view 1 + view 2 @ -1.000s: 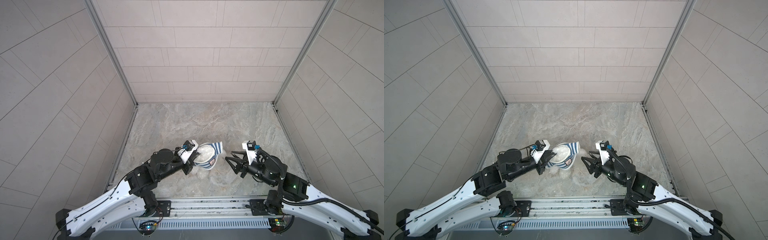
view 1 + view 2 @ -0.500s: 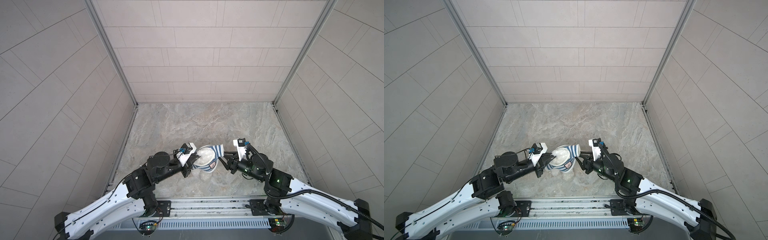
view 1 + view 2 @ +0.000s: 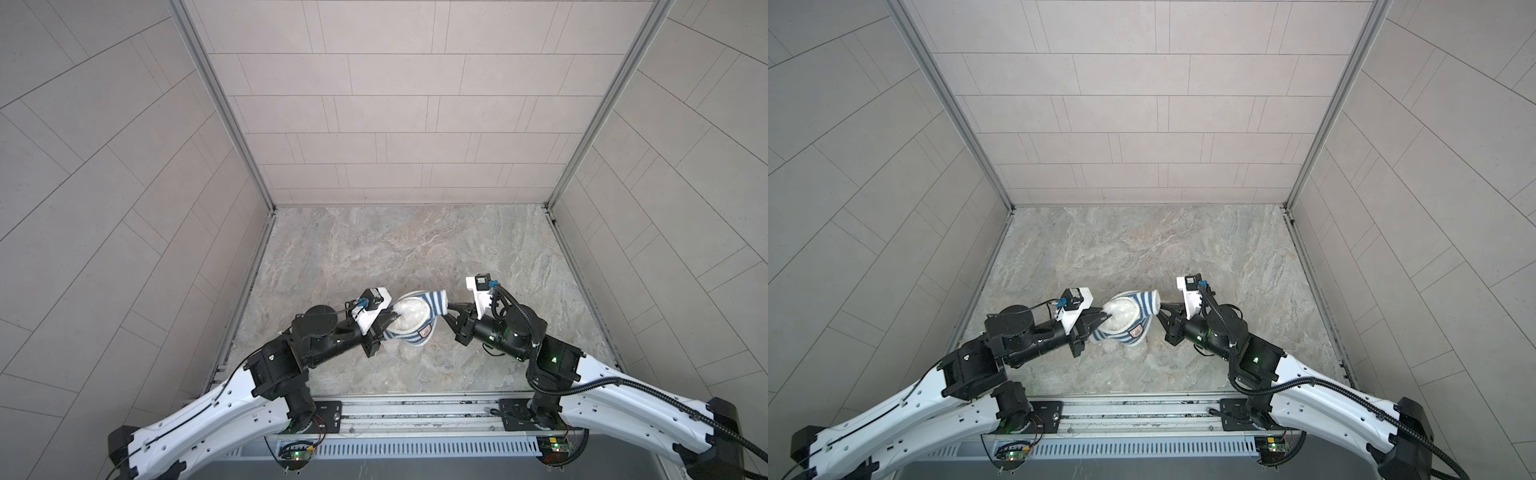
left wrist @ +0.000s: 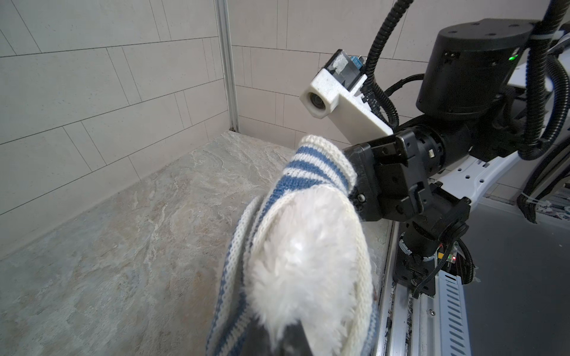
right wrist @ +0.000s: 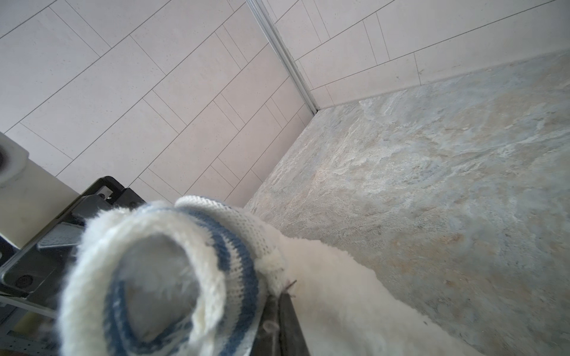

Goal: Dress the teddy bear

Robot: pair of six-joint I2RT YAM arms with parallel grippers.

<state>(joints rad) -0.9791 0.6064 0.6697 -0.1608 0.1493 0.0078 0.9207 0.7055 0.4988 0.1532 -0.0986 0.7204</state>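
The striped knit shirt (image 3: 405, 338) acts as the holder: it sits around the teddy bear (image 3: 409, 314), whose white fur fills its wide opening in both top views, and more fur (image 3: 1133, 353) shows below the hem. The bundle is near the front edge of the stone-patterned table (image 3: 374, 249), between the two arms; whether it touches the table I cannot tell

The left gripper (image 3: 392, 319) is closed tight at the bundle's left side, its tips buried in fur at the shirt's rim; whether knit is caught in the bite too, I cannot tell. The right gripper (image 3: 448, 311) is also closed, pinching the shirt beside its sleeve (image 3: 438, 300) on the bundle's right side

Only the left wrist view shows the sleeve (image 4: 317, 166) standing up against the right gripper's black body. Only the right wrist view looks into the sleeve's mouth, grey and shadowed inside, with a dark fingertip (image 5: 288, 320) pressed at the seam beside it and bear fur (image 5: 339, 296) trailing past it
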